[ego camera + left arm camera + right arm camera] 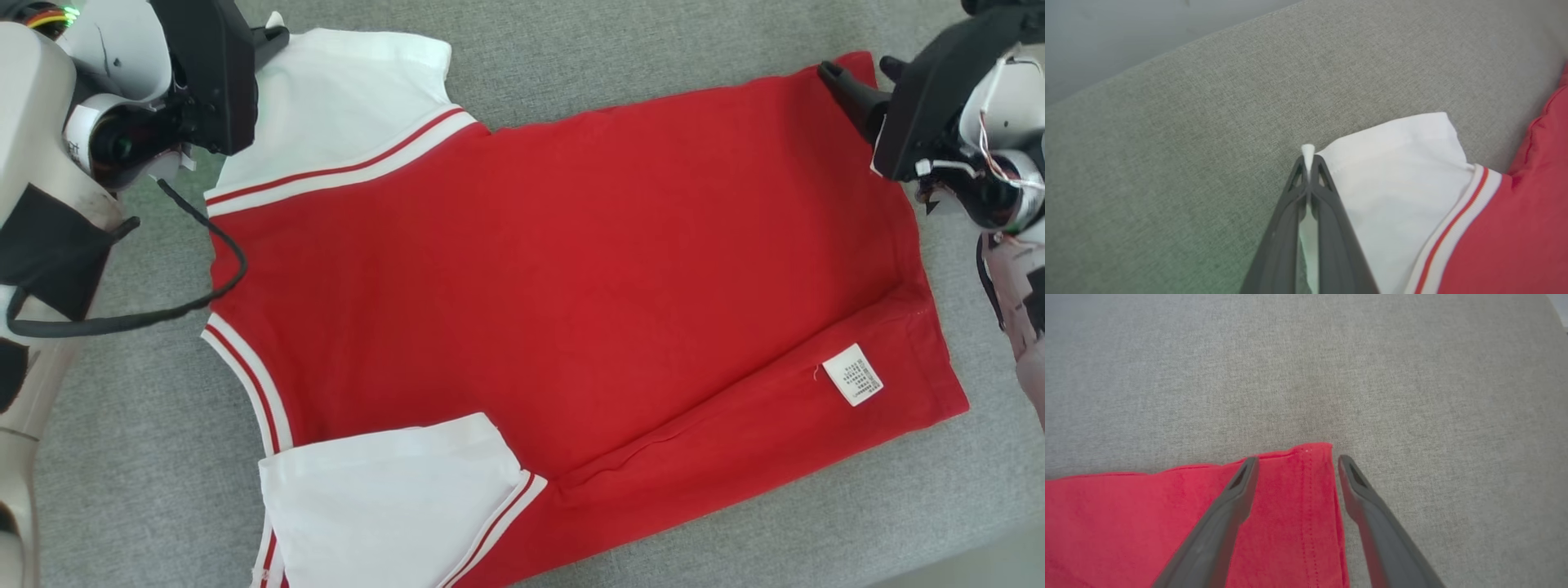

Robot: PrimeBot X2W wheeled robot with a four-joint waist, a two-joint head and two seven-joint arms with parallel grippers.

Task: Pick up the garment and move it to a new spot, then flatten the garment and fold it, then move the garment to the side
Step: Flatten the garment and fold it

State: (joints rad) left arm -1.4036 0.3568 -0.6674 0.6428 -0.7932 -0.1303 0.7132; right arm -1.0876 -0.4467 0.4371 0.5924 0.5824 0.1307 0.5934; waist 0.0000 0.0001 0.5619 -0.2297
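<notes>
Between the pressed-together fingers of the left gripper (1309, 163), the white sleeve corner (1307, 150) of the garment (571, 269) sits pinched. The right gripper (1298, 461) stands spread, one finger over the red hem corner (1312, 451), one just beside it. Close fully on the hem, then lift both ends evenly.

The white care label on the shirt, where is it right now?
In the head view the care label sits lower right, on the red shirt near its hem, below the open right gripper.

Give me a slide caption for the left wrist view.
The left gripper, shut on the garment's white sleeve, over grey upholstery.
</notes>
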